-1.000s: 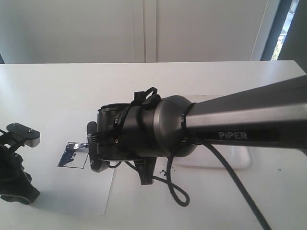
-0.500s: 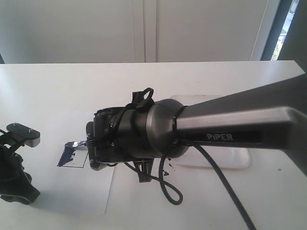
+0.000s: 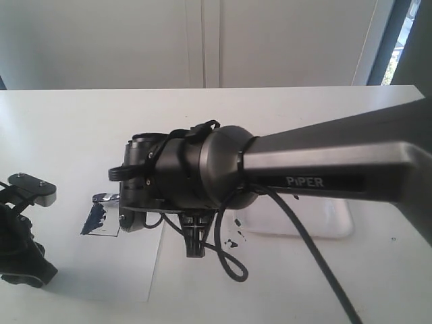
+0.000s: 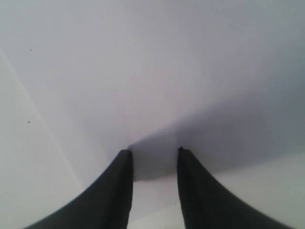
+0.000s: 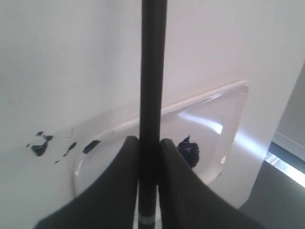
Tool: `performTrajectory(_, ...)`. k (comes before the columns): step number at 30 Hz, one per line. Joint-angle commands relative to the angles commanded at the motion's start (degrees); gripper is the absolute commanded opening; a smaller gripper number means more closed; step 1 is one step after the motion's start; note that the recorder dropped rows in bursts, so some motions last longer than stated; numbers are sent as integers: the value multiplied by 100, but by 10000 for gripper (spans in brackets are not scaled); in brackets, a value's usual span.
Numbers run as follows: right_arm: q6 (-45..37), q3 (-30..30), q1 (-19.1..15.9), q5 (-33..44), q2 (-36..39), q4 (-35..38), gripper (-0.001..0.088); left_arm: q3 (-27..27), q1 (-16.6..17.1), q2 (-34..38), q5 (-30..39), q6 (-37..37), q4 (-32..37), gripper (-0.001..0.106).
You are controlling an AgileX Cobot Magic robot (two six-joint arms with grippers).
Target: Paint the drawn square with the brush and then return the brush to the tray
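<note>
My right gripper (image 5: 150,140) is shut on the brush's black handle (image 5: 152,71), which runs straight up between its fingers. In the exterior view this gripper (image 3: 125,202) has reached across to the left. The brush's silver ferrule (image 3: 106,197) pokes out over the top edge of the drawn square (image 3: 101,220), which is smeared with dark blue paint. The tray (image 5: 228,124) lies behind, with a dark blue paint blob (image 5: 189,150) in its middle. The arm hides most of the tray (image 3: 327,221). My left gripper (image 4: 153,152) hangs open over white paper, holding nothing.
The white paper sheet (image 3: 118,266) lies at the front left. Dark paint spatters (image 3: 233,239) mark the table beside the tray. The left arm (image 3: 20,236) rests at the left edge. The right arm's cable (image 3: 229,266) loops down over the table.
The right wrist has shifted left and turned. The brush tip has moved only a little, near the square's top edge. The left arm has not moved.
</note>
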Motion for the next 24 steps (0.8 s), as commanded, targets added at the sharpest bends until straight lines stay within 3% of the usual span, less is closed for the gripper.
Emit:
performTrajectory(14, -253, 0, 163, 648, -314, 851, 0, -4, 0, -11, -19, -102, 0, 386)
performTrajectory(24, -403, 258, 289, 785, -266, 943, 0, -4, 0, -41, -8, -213, 0, 386)
